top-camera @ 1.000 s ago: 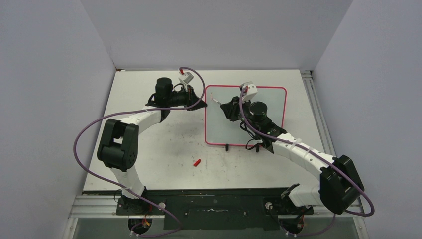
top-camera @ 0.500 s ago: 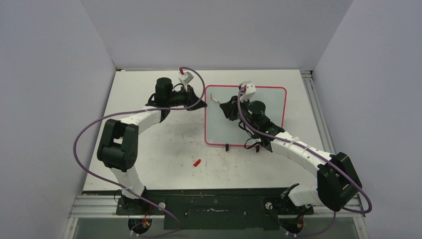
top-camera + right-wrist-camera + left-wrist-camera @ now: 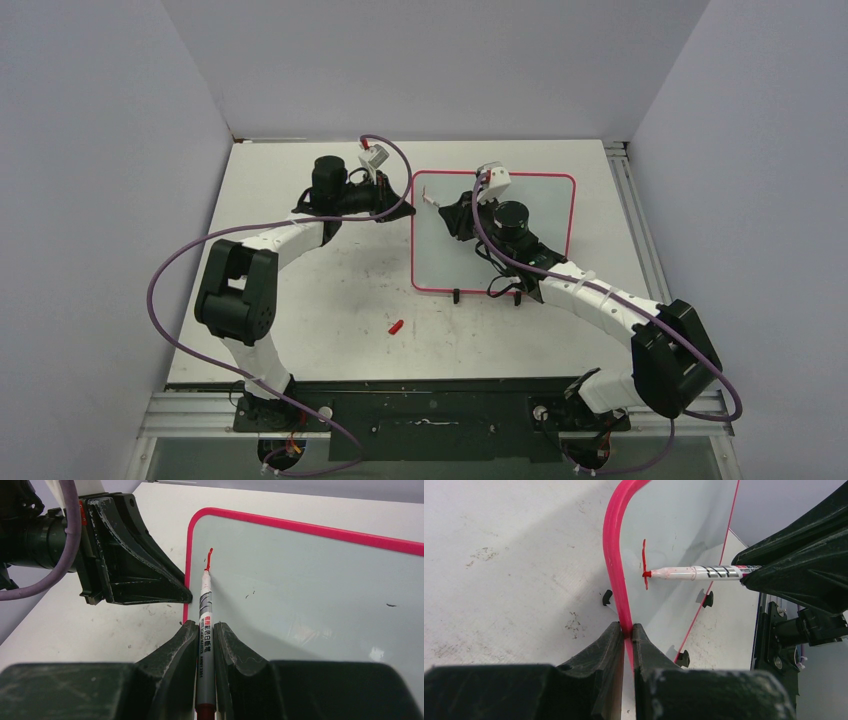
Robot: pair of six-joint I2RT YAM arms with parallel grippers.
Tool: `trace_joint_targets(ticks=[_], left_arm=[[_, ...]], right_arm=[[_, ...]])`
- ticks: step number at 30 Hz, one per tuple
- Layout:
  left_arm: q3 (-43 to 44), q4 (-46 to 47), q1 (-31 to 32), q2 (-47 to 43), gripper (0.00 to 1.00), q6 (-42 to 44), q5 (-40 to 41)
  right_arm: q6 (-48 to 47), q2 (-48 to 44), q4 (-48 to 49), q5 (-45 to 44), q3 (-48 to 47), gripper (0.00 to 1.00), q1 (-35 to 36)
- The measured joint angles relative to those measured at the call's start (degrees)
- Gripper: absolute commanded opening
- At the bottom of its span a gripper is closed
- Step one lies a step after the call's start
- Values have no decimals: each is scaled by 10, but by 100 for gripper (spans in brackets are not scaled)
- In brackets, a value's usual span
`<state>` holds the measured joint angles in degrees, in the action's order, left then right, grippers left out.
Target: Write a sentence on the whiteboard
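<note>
The whiteboard (image 3: 530, 215) stands upright at the table's back middle, pale grey with a pink-red rim. My left gripper (image 3: 400, 208) is shut on its left rim (image 3: 626, 630). My right gripper (image 3: 452, 212) is shut on a grey marker (image 3: 205, 630), its red tip (image 3: 206, 570) touching the board near the top left corner. Of the sentence only one short red stroke (image 3: 644, 562) shows, also seen in the right wrist view (image 3: 209, 557). The board also shows in the left wrist view (image 3: 679, 525) and the right wrist view (image 3: 310, 590).
A small red marker cap (image 3: 396, 326) lies on the scuffed white tabletop (image 3: 330, 300) in front of the board. Black clip feet (image 3: 456, 296) stand at the board's bottom edge. Grey walls close the back and sides.
My right gripper has shifted slightly to the left with the marker. The left arm has not moved.
</note>
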<state>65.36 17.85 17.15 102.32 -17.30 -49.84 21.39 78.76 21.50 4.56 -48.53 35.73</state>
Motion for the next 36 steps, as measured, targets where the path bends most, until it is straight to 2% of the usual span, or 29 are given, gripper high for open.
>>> trace_joint_targets(ticks=[19,36], left_arm=[[-1,0,0,-1,0,0,3],[-1,0,0,-1,0,0,1]], right_arm=[[-7,-19,-1,-49,7,5,4],[-15,-41,-1,-36,8,5,4]])
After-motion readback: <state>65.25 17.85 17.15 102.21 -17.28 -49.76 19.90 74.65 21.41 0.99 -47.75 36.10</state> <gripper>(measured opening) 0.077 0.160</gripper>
